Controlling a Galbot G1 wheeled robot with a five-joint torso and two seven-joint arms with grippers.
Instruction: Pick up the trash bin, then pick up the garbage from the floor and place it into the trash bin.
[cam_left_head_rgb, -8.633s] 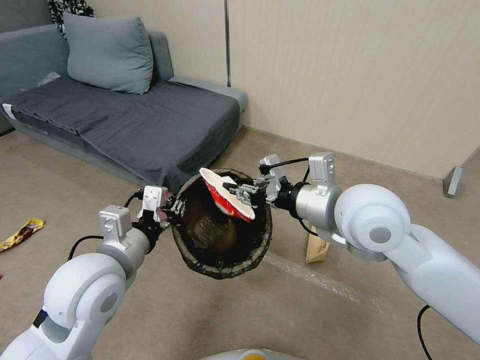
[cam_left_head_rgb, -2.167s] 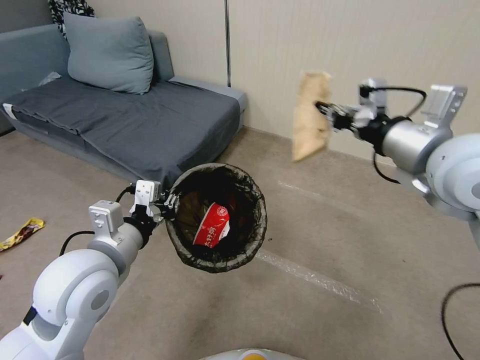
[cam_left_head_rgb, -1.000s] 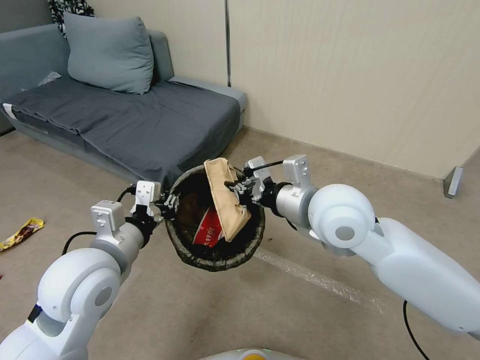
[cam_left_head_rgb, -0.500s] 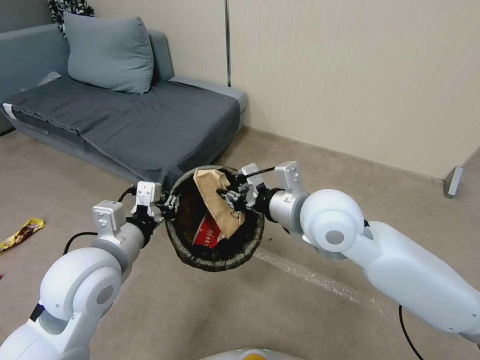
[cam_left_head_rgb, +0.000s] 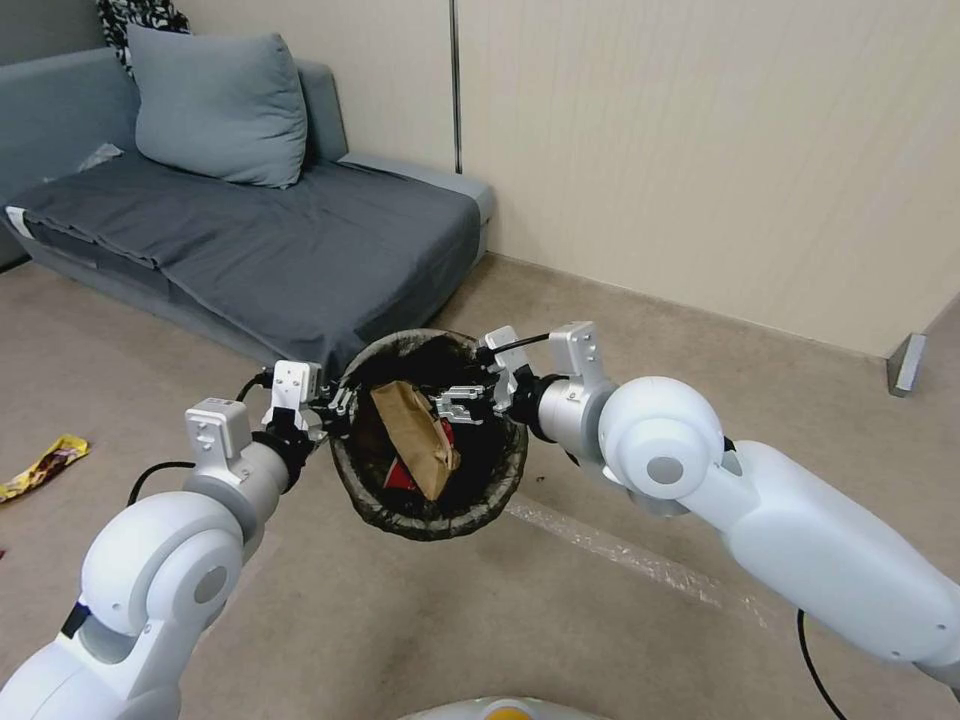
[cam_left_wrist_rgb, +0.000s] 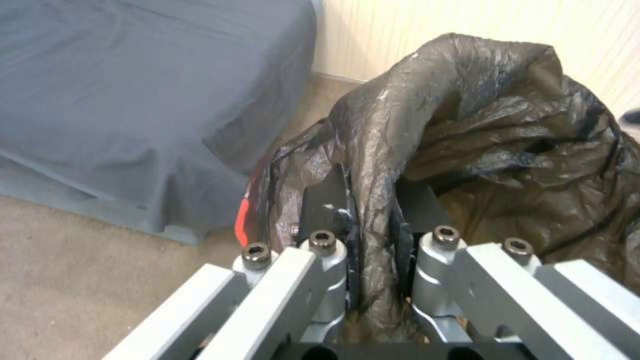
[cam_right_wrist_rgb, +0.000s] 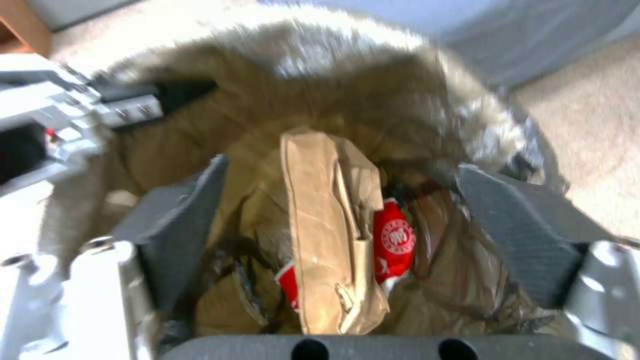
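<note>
1. The trash bin (cam_left_head_rgb: 432, 520) was held off the floor (cam_left_head_rgb: 420, 620), its rim clamped by the left end effector (cam_left_head_rgb: 335, 408).
2. The right end effector (cam_left_head_rgb: 452, 405) was seen spread wide, empty, over the bin's mouth.
3. The paper bag (cam_left_head_rgb: 415, 438) lay inside, on a red packet (cam_right_wrist_rgb: 393, 240).
4. A yellow wrapper (cam_left_head_rgb: 42, 466) lay on open floor, well apart.

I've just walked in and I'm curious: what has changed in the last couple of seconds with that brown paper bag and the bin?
The right gripper lowered the tan paper bag a little over the trash bin, then opened and let it go; the bag now lies inside on the red-and-white packet. The left gripper stayed clamped on the bin's rim, and the yellow wrapper stayed on the floor.
</note>
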